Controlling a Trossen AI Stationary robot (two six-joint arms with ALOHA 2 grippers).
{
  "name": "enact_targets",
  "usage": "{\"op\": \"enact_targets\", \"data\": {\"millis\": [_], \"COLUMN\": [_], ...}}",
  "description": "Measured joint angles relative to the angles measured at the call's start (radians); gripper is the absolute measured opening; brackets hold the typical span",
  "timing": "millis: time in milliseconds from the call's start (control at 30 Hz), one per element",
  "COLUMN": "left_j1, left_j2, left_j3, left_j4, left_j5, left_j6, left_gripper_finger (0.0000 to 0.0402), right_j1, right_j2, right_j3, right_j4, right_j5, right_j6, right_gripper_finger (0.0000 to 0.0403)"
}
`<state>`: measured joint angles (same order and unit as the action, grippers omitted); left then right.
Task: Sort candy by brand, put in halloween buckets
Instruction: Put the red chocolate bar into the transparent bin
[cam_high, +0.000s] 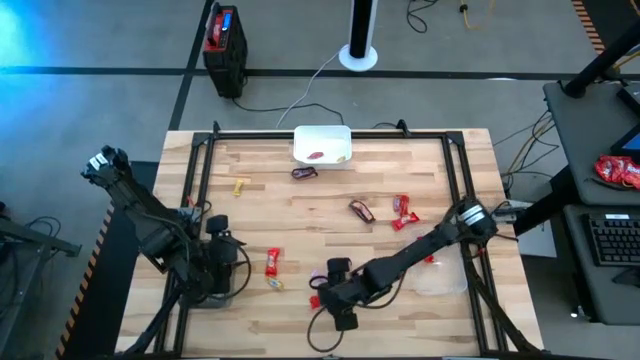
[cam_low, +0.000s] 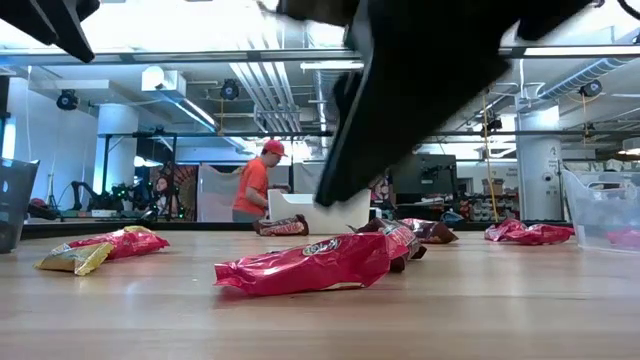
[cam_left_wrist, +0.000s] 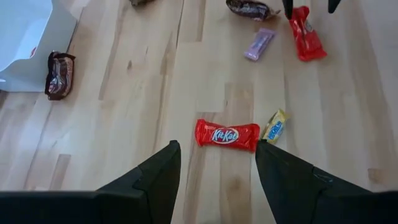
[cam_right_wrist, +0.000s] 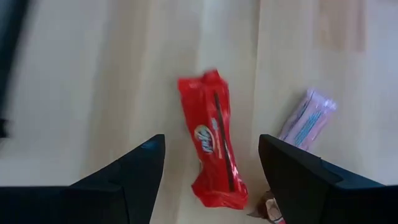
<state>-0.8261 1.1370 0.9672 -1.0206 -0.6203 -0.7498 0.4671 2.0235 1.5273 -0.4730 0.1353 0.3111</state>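
Observation:
My right gripper (cam_high: 328, 293) (cam_right_wrist: 212, 138) hangs open over a red candy (cam_right_wrist: 214, 147) near the table's near edge, with one finger on either side of it and not touching. A pale purple candy (cam_right_wrist: 308, 118) lies just beside it. My left gripper (cam_left_wrist: 216, 146) (cam_high: 238, 262) is open above the table at near left. It faces a red KitKat (cam_left_wrist: 227, 135) and a small yellow candy (cam_left_wrist: 275, 126). More candies lie flat on the wood: brown (cam_high: 362, 210), red (cam_high: 403, 210), brown (cam_high: 304, 173) and yellow (cam_high: 240, 186). The white bin (cam_high: 322, 133) stands at the far edge with a red candy inside.
A clear bin (cam_high: 440, 283) (cam_low: 600, 205) sits at near right under my right arm. A dark grey bin (cam_low: 14, 200) stands at the left. A black rail frames the table. Bare wood lies in the middle and far left. A person in an orange shirt (cam_low: 254, 188) stands far behind.

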Motion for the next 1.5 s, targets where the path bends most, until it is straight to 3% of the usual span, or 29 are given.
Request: {"op": "enact_targets", "data": {"millis": [200,433,1000,1367,1500], "left_j1": [-0.002,-0.002,-0.002,-0.002,-0.002], "left_j2": [0.040,0.081,0.135,0.135,0.135], "left_j3": [0.000,-0.001,-0.001,-0.001,-0.001], "left_j4": [0.002,0.008,0.012,0.027,0.034], "left_j5": [-0.001,-0.001,-0.003,-0.025,-0.025], "left_j6": [0.010,0.013,0.009,0.008,0.008], "left_gripper_finger": [0.0190,0.0190,0.0191,0.0191,0.0191], "right_j1": [0.000,0.000,0.000,0.000,-0.003], "right_j2": [0.102,0.127,0.124,0.041,-0.035], "right_j3": [0.095,0.130,0.138,0.137,0.137], "right_j4": [-0.130,-0.133,-0.139,-0.165,-0.272], "right_j5": [-0.003,-0.005,-0.025,-0.033,-0.030], "right_j6": [0.030,0.037,0.002,0.004,0.065], "right_gripper_finger": [0.0245,0.0211,0.0023,0.0023,0.0023]}}
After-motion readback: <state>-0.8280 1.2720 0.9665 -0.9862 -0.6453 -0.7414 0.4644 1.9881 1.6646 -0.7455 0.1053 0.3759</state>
